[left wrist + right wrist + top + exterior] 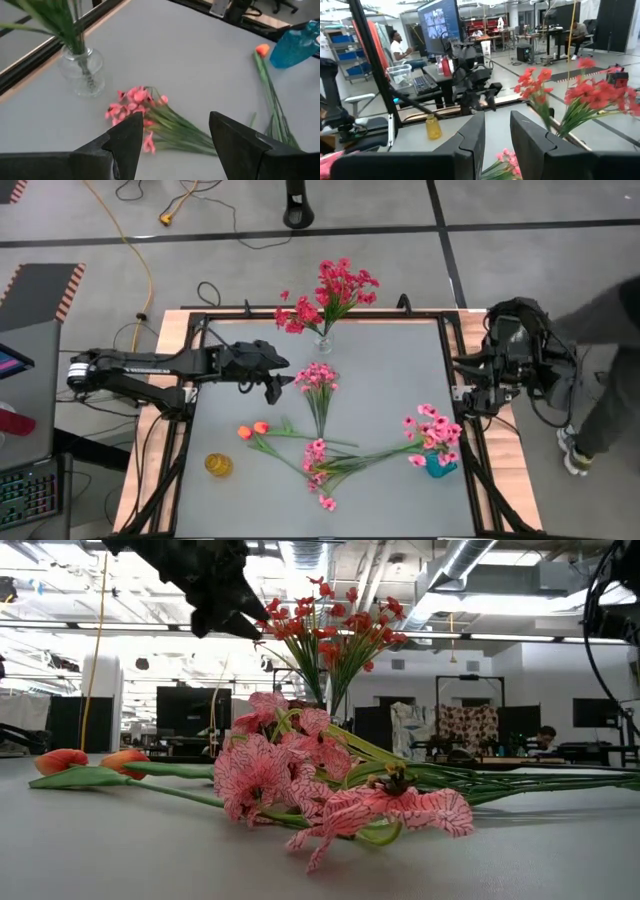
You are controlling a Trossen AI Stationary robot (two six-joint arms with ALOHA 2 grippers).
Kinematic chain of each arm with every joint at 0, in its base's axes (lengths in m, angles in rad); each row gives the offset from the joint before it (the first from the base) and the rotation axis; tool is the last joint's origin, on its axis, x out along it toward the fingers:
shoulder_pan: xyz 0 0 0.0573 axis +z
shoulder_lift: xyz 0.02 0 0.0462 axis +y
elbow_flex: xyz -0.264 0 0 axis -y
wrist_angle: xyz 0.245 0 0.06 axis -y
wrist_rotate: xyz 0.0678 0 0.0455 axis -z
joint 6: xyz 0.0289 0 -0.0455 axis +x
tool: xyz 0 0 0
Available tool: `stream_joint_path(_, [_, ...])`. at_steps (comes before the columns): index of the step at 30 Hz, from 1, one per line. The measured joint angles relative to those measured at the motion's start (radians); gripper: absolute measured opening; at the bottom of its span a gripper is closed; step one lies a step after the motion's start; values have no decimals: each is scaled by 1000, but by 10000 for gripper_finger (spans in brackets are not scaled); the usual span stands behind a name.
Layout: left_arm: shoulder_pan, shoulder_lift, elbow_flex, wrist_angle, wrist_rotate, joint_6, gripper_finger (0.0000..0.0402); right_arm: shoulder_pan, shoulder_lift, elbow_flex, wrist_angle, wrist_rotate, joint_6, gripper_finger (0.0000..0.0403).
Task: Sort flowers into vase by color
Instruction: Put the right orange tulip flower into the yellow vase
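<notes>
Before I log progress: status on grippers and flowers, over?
Left gripper open above loose pink flower spray. Right gripper moving at table edge, empty. Red flowers in clear glass vase. Nothing in the way.

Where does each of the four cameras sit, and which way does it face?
High view: overhead, straight down on the table; both arms show, left tool beside a pink bunch.
Low view: at tabletop level, looking across pink flowers into the room; one arm hangs at top.
Left wrist view: looks down past its open tool at that pink bunch and the glass vase.
Right wrist view: by the table's edge, facing across past its tool.
Shared: the red flowers; the yellow jar.
</notes>
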Motion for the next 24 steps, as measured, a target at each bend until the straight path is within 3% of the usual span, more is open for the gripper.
stream_joint_path(6, [0,78,0,70,0,31,215,-78,145,0,5,-34,92,118])
stream_joint_path(12, [0,103,0,115,32,60,215,-251,252,0,9,-46,152,118])
stream_joint_path(15, [0,103,0,125,60,60,215,-347,252,5,17,-129,150,118])
stream_joint_path(24, [-1,100,0,122,78,63,215,-563,163,8,193,-314,-124,118])
